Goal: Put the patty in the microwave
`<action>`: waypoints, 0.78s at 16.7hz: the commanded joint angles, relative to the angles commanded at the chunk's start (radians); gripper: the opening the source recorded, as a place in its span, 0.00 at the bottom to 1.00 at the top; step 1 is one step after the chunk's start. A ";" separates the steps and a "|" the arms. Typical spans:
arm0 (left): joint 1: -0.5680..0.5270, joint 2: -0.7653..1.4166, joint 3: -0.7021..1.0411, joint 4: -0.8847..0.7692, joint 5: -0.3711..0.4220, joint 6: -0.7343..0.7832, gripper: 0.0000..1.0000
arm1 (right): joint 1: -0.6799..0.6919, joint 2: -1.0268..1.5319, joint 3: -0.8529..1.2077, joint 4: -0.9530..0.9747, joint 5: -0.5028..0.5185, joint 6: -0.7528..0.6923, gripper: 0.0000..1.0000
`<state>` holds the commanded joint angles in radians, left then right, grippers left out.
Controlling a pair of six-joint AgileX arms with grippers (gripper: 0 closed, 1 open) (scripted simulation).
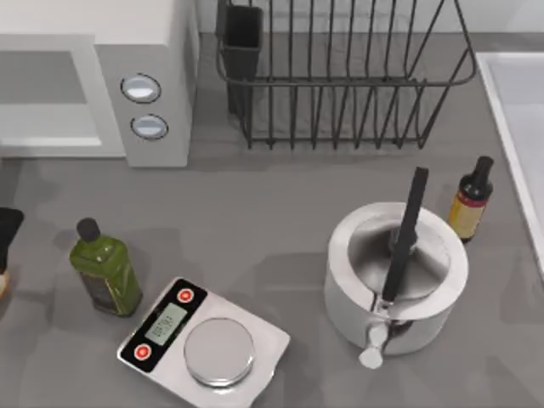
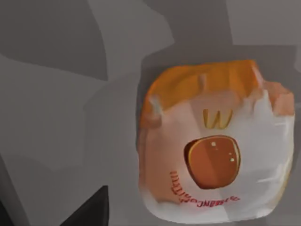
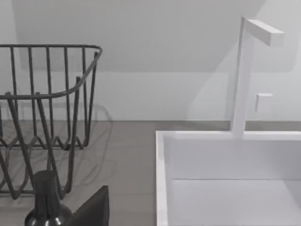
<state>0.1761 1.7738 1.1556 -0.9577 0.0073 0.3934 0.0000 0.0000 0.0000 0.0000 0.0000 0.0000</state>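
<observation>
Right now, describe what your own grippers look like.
The left gripper is a matte black, blunt-ended part at the top view's left edge. From its wrist camera it is a dark, nearly black angular wedge with flat faces. The right gripper has the same dark wedge shape. What I can see of them carries no cables or markings.

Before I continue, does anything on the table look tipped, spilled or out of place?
Nothing looks spilled or tipped. The olive-green bottle, small dark bottle and scale sit upright. The patty lies flat under the left wrist camera, apart from the microwave.
</observation>
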 joint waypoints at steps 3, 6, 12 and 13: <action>0.002 0.048 -0.050 0.099 0.000 0.001 1.00 | 0.000 0.000 0.000 0.000 0.000 0.000 1.00; 0.003 0.110 -0.113 0.235 0.000 0.003 1.00 | 0.000 0.000 0.000 0.000 0.000 0.000 1.00; 0.004 0.147 -0.148 0.297 0.001 0.005 1.00 | 0.000 0.000 0.000 0.000 0.000 0.000 1.00; 0.004 0.147 -0.148 0.297 0.001 0.005 0.92 | 0.000 0.000 0.000 0.000 0.000 0.000 1.00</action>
<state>0.1800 1.9207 1.0079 -0.6612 0.0080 0.3981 0.0000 0.0000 0.0000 0.0000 0.0000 0.0000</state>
